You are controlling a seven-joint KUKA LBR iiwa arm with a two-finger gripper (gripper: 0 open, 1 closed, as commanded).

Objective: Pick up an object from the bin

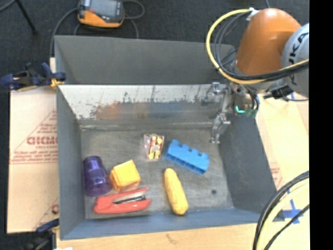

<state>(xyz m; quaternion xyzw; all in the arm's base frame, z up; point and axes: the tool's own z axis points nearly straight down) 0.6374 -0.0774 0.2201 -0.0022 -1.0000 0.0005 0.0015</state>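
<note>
The fingers (217, 130) of the gripper (215, 137) hang near the back right corner of the grey metal bin (156, 61), and whether they are apart or together cannot be told. Nothing held shows at them. Nearest them, a little left and toward the front, lies a blue plastic toothed block (187, 157), clear of the tips. Beyond it lie a small clear box of coloured bits (153, 146) and a long yellow corn-cob-like piece (175, 191).
</note>
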